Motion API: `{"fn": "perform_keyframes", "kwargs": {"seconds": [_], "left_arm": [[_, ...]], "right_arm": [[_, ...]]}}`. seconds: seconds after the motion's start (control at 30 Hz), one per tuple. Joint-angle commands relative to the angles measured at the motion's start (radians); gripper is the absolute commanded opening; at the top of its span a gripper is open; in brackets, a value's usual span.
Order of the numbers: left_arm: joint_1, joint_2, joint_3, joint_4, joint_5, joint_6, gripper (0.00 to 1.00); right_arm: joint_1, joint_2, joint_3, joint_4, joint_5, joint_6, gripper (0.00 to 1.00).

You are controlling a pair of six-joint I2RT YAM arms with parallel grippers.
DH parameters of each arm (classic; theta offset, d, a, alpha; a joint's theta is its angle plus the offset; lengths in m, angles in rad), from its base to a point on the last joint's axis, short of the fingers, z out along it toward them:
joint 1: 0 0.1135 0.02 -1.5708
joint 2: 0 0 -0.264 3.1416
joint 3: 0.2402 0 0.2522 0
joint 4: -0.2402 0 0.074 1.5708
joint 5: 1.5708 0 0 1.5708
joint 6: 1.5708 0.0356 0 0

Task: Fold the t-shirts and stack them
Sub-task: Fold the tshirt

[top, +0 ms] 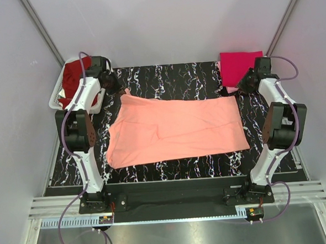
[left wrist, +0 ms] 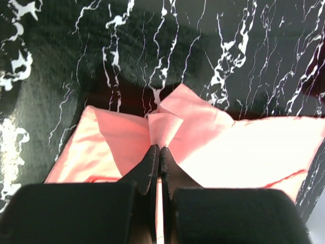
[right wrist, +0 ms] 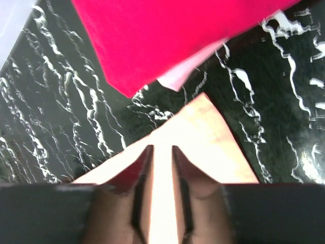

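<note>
The salmon-peach t-shirt (top: 177, 129) lies spread flat across the black marbled mat (top: 165, 75). My left gripper (top: 116, 85) is at the shirt's far left corner, shut on a raised pinch of the fabric (left wrist: 163, 127). My right gripper (top: 239, 86) hovers over the far right corner (right wrist: 203, 127) with its jaws slightly apart, the cloth lying flat under them. A folded crimson-magenta t-shirt (top: 238, 65) lies at the far right on a light pink one (right wrist: 179, 76). A dark maroon-red t-shirt (top: 72, 78) lies in the basket.
A white plastic basket (top: 59, 98) stands at the far left corner, beside my left arm. Grey walls close in the left, right and far sides. The mat's front edge runs just ahead of the arm bases.
</note>
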Motion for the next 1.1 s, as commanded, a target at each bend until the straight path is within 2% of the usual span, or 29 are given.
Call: {"fn": "perform_keyframes", "kwargs": {"seconds": [0.0, 0.03, 0.13, 0.23, 0.63, 0.8, 1.07], "left_arm": [[0.006, -0.048, -0.043, 0.019, -0.001, 0.055, 0.00], [0.006, -0.046, -0.052, 0.020, -0.009, 0.058, 0.00], [0.006, -0.011, -0.064, 0.019, 0.011, 0.057, 0.00], [0.004, 0.018, -0.040, 0.019, 0.036, 0.049, 0.00], [0.004, 0.035, -0.040, 0.013, 0.082, 0.031, 0.00], [0.006, 0.027, -0.040, 0.011, 0.094, 0.031, 0.00], [0.009, 0.019, -0.040, 0.005, 0.113, 0.029, 0.00]], "right_arm": [[0.005, 0.028, 0.030, -0.074, 0.010, -0.041, 0.36], [0.005, 0.046, 0.041, -0.083, 0.013, -0.042, 0.44], [0.005, 0.129, 0.075, -0.089, 0.027, -0.042, 0.55], [0.007, 0.187, 0.127, -0.115, 0.064, -0.054, 0.58], [0.062, 0.367, 0.347, -0.227, 0.187, -0.114, 0.58], [0.093, 0.387, 0.360, -0.249, 0.240, -0.126, 0.55], [0.110, 0.437, 0.383, -0.307, 0.294, -0.120, 0.43]]}}
